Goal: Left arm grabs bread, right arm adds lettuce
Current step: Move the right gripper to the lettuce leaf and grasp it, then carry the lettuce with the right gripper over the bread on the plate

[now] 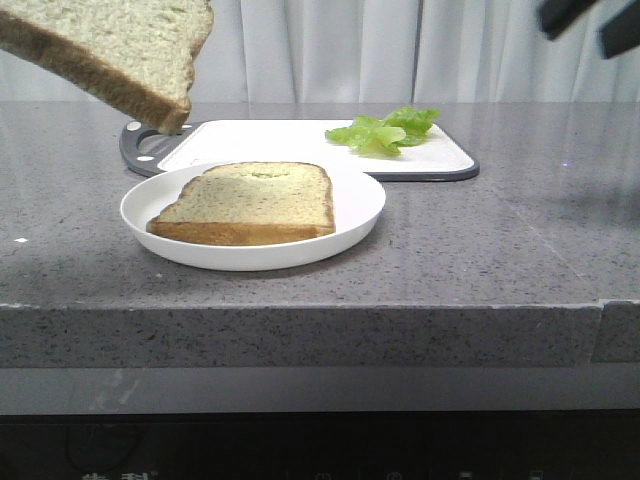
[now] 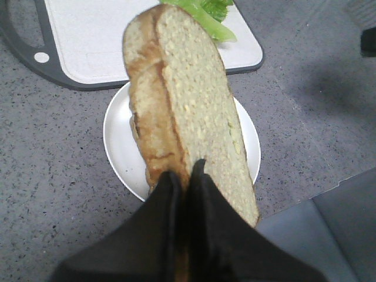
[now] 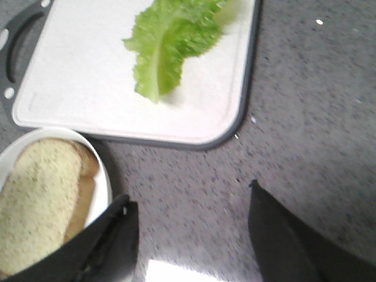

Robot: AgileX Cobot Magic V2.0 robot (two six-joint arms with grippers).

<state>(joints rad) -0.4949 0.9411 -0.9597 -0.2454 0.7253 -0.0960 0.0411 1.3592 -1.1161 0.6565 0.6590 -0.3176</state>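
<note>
The bread [image 1: 110,50], a thick slice with a brown crust, hangs tilted in the air at the upper left, above the plate. In the left wrist view my left gripper [image 2: 184,169] is shut on the bread's [image 2: 194,100] near edge. The gripper itself is outside the front view. The lettuce [image 1: 385,130], a ruffled green leaf, lies on the white cutting board [image 1: 280,142]. My right gripper [image 1: 590,25] hovers open and empty high at the upper right, to the right of the leaf. In its wrist view the right gripper [image 3: 190,194] is over bare counter, short of the lettuce [image 3: 170,41].
A second bread slice [image 1: 250,200] lies flat on a white plate [image 1: 360,215] in front of the board. The board has a dark grey rim with a handle [image 1: 140,145] at its left. The grey stone counter ends at a front edge [image 1: 300,305]. A white curtain hangs behind.
</note>
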